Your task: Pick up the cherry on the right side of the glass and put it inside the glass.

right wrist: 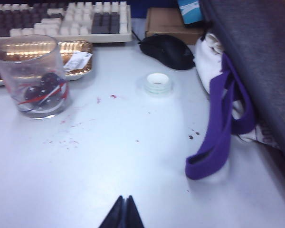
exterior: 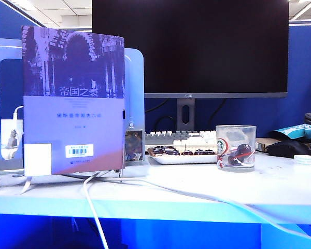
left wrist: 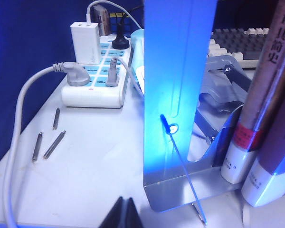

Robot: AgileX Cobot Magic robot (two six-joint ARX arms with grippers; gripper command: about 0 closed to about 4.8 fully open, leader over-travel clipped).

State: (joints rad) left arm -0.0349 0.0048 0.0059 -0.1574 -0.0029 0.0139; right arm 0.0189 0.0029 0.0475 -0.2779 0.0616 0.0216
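Observation:
The glass [exterior: 236, 148], a short clear tumbler with a green logo and red lines, stands on the white table right of centre. The cherry [exterior: 243, 151], dark and glossy, lies inside the glass [right wrist: 31, 76] near its bottom, beside another dark round fruit [right wrist: 36, 95]. No cherry shows on the table beside the glass. My right gripper [right wrist: 124, 205] is shut and empty, low over bare table well short of the glass. My left gripper [left wrist: 126, 207] is shut and empty, near a metal bookend [left wrist: 180, 95]. Neither gripper appears in the exterior view.
A book [exterior: 72, 98] stands upright at the left, with a monitor [exterior: 189, 46] and keyboard [exterior: 181, 137] behind. A white tray [exterior: 184, 158] of dark fruits sits left of the glass. A tape roll [right wrist: 158, 83], mouse [right wrist: 168, 50] and purple-strapped bag [right wrist: 218, 137] lie right of it. Power strip [left wrist: 97, 80].

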